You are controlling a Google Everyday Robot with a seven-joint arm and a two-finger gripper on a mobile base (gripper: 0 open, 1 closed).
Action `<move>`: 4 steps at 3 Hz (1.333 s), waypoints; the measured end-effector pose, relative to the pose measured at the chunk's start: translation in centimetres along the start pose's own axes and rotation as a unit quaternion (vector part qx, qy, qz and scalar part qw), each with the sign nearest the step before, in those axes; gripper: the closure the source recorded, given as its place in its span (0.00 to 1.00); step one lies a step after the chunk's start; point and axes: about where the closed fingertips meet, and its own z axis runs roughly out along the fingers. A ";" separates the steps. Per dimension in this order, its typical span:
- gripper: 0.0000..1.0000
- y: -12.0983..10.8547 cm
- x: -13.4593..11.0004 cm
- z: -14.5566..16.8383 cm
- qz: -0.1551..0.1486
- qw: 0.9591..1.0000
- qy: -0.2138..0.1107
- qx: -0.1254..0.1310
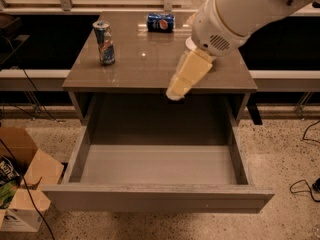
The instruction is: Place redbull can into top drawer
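Note:
The redbull can (pixel 104 42) stands upright near the front left of the brown table top (pixel 140 71). It is tall, slim, silver and blue with a silver top. The top drawer (pixel 157 166) is pulled wide open below the table, and its pale grey inside holds nothing. My gripper (pixel 176 93) hangs on the white arm over the table's front edge, right of centre, well to the right of the can and above the drawer's back. It holds nothing that I can see.
A blue Pepsi can (pixel 160 22) lies on its side at the back of the table. A white bowl sits mostly hidden behind my arm. An open cardboard box (pixel 22 179) stands on the floor at the left. Cables (pixel 305 184) lie on the floor at the right.

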 end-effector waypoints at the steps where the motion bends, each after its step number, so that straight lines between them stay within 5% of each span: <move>1: 0.00 -2.0 -1.2 3.6 0.014 1.000 -0.021 -0.003; 3: 0.00 -8.0 -3.0 11.5 0.047 0.991 -0.124 -0.022; 4: 0.00 -10.2 -4.5 15.3 0.037 0.988 -0.145 -0.041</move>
